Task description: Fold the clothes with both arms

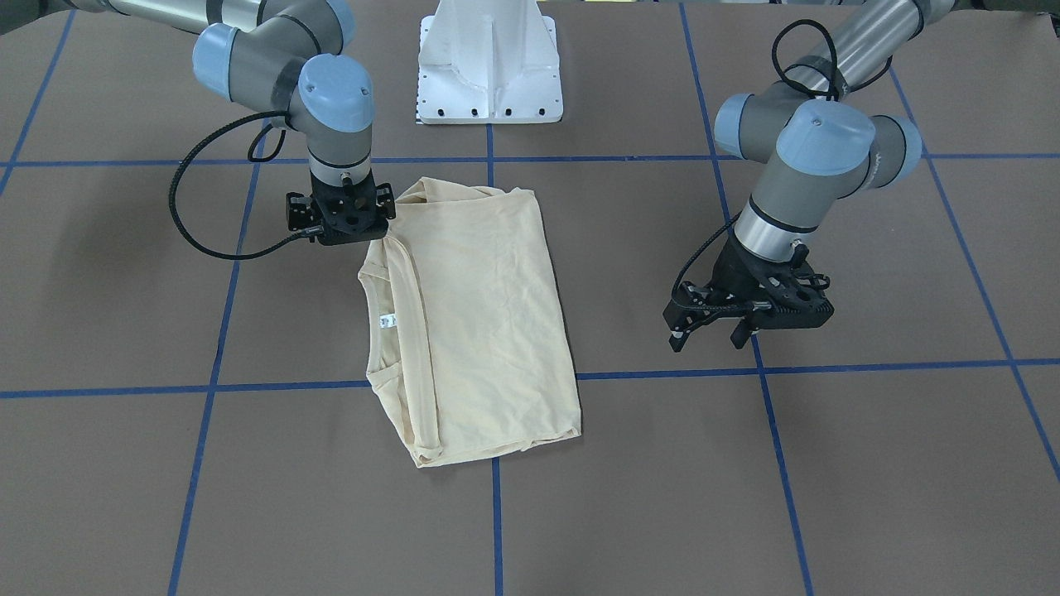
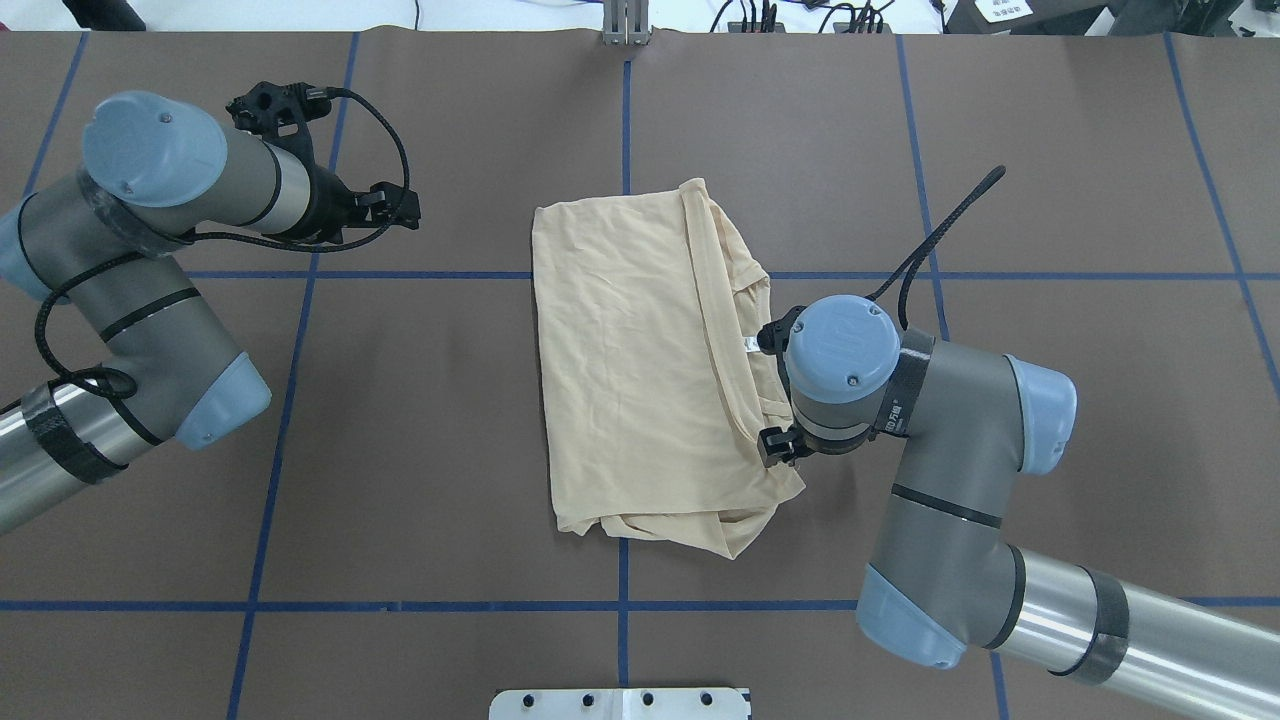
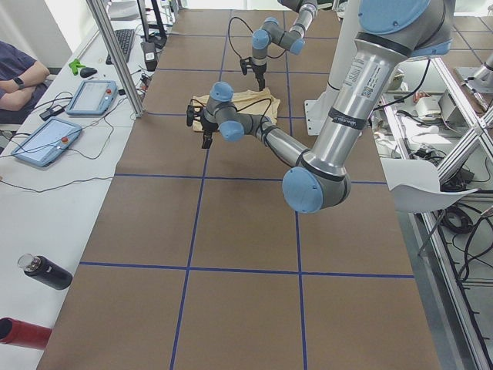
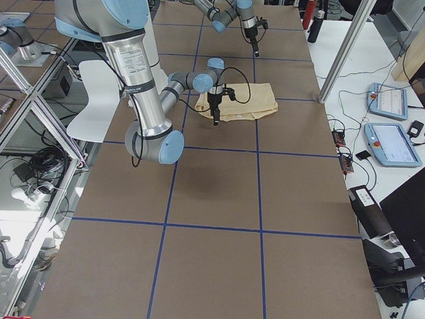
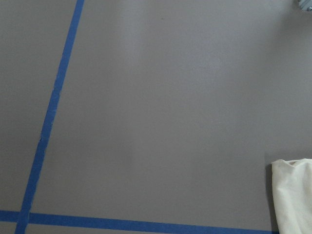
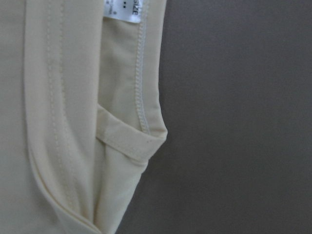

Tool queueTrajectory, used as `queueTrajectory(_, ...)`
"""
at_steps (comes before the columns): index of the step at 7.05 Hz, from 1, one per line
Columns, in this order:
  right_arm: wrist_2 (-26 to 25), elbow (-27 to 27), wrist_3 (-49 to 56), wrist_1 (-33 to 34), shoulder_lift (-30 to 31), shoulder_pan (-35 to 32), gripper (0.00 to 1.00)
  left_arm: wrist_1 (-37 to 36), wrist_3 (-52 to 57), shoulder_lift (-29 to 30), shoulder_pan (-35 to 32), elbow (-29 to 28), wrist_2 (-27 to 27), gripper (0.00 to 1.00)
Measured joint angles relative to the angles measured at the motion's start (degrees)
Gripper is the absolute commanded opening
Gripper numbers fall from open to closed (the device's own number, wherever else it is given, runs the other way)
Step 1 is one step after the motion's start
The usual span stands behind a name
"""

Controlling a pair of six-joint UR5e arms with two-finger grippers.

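The clothes are one pale cream-yellow shirt (image 1: 480, 323) (image 2: 630, 370), lying folded into a flat rectangle at mid-table. Its collar and small white label (image 1: 386, 321) (image 6: 124, 9) are on my right arm's side. My right gripper (image 1: 341, 219) (image 4: 214, 119) points straight down at the collar-side edge of the shirt. It is open. The right wrist view shows the collar seam close up. My left gripper (image 1: 708, 331) (image 2: 395, 205) hangs open over bare table, well away from the shirt. A shirt corner (image 5: 295, 195) shows in the left wrist view.
The brown table cover carries a grid of blue tape lines (image 1: 493, 513). The white pedestal base (image 1: 489, 66) stands at the robot's edge. On a side bench there are tablets (image 3: 92, 96), a person's arm (image 3: 15, 73) and a dark bottle (image 3: 46, 271).
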State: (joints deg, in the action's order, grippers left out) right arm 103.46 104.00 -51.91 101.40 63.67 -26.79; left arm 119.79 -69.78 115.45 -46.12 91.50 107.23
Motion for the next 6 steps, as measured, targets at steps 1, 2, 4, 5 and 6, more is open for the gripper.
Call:
queueTrajectory(1,-0.2,-0.11,0.32,-0.61,-1.25,-0.23,1.0,0.0,0.0,0.0,0.01,0.0,0.0,1.0)
queueTrajectory(2,-0.42,-0.51,0.47,-2.27,-3.03,-0.34,1.0,0.0,0.0,0.01,0.03,0.0,0.0,1.0)
queueTrajectory(4,-1.0,-4.3,0.53,-7.64,-5.07,-0.2,1.0,0.14,0.0,0.04,0.06,-0.31,-0.06,1.0)
queueTrajectory(5,-1.12,-6.69,0.68,-9.83,-5.44,0.1,1.0,0.33,0.0,0.04,0.06,-0.6,-0.06,1.0)
queueTrajectory(6,-1.0,-7.91,0.88,-10.75,-5.5,0.32,1.0,0.45,0.0,0.06,0.09,-0.73,-0.03,1.0)
